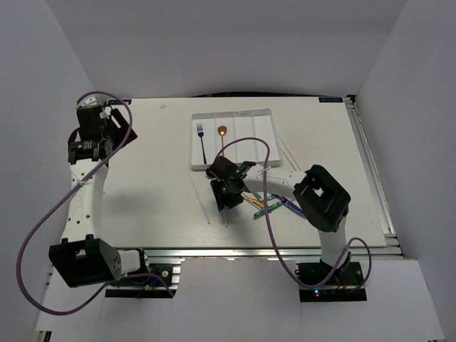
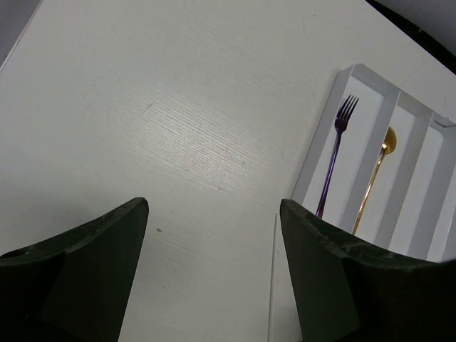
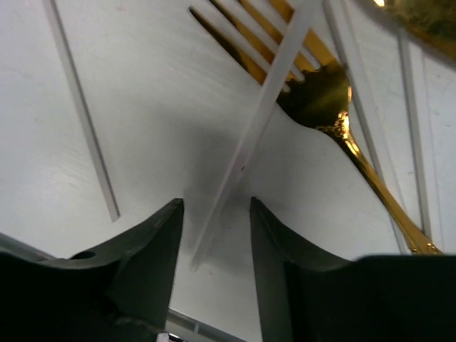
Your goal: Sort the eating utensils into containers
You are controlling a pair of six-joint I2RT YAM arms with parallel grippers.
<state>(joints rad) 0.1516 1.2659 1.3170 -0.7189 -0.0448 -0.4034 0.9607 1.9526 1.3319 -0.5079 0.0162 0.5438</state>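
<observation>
The white four-compartment tray (image 1: 235, 114) holds a purple fork (image 1: 201, 140) and a gold spoon (image 1: 221, 135) in its two left compartments. My right gripper (image 1: 226, 196) is down at the table below the tray. In the right wrist view it (image 3: 216, 206) is open, and the end of a white chopstick (image 3: 263, 114) lies between its jaws, crossing over a gold fork (image 3: 320, 92). My left gripper (image 1: 115, 120) is open and empty at the far left; in its view it (image 2: 214, 206) is above bare table, with the tray (image 2: 317, 142), fork (image 2: 333, 160) and spoon (image 2: 377, 167) to its right.
A pile of teal, purple and gold utensils (image 1: 274, 204) lies under the right arm. Loose white chopsticks (image 1: 201, 199) lie left of the right gripper and right of the tray (image 1: 285, 153). Another chopstick (image 3: 82, 114) lies left of the right jaws. White walls enclose the table.
</observation>
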